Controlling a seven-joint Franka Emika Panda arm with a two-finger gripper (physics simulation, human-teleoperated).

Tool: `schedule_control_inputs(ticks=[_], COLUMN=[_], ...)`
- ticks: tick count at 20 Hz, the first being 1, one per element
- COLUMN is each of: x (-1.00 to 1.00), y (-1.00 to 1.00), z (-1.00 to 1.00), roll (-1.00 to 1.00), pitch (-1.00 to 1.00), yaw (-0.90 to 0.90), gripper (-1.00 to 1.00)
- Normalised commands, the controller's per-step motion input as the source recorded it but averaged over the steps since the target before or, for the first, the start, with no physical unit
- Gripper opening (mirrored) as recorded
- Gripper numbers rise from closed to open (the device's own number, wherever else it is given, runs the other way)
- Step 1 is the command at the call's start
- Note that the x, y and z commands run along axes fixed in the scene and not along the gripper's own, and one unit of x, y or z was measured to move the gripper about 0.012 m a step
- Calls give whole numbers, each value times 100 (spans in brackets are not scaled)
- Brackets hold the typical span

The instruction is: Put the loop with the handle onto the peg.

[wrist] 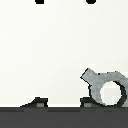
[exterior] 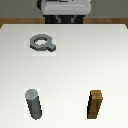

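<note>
The loop with the handle [exterior: 42,43] lies flat on the white table, toward the exterior view's left and near the far side, its stubby tab pointing to the exterior view's right. In the wrist view the same loop [wrist: 107,87] shows beside a dark band. The peg [exterior: 34,104] stands upright near the front on the exterior view's left, far from the loop. In the wrist view my gripper [wrist: 65,1] shows only as two dark fingertips [wrist: 40,1] set wide apart at the picture's edge, open, with nothing between them and well above the table. The exterior view shows part of the gripper at the top edge.
A brown wooden block [exterior: 96,104] stands upright near the front on the exterior view's right. The robot's base [exterior: 65,11] sits behind the table's far edge. The white table [exterior: 75,65] spans most of the exterior view.
</note>
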Motion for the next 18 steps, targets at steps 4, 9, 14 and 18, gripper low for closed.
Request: schedule_control_inputs(ticks=[4,9,14,18], x=[0,0,0,0], y=[0,-20,-100,-25], z=[0,0,0,0], roll=[0,0,0,0], pitch=[0,0,0,0], yaw=[0,0,0,33], gripper=[100,100,100,100])
